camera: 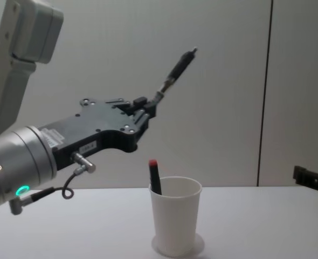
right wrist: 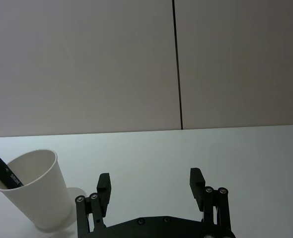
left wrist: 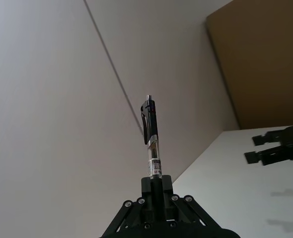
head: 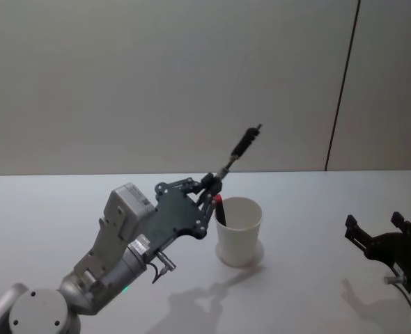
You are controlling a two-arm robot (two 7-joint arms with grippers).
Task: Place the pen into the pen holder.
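My left gripper (head: 209, 183) is shut on the lower end of a dark pen (head: 242, 147), which points up and away at a slant. It hangs above and just left of the pen holder (head: 239, 233), a white paper cup standing on the table. In the chest view the pen (camera: 175, 71) is well above the cup (camera: 175, 221), held by the left gripper (camera: 147, 109). The left wrist view shows the pen (left wrist: 151, 134) rising from the shut fingers (left wrist: 155, 182). My right gripper (head: 375, 221) rests open at the right, apart from the cup (right wrist: 35, 191).
A black marker with a red cap (camera: 154, 177) leans inside the cup against its left wall. The white table (head: 317, 209) spreads around the cup. A pale wall with a dark vertical seam (head: 341, 83) stands behind.
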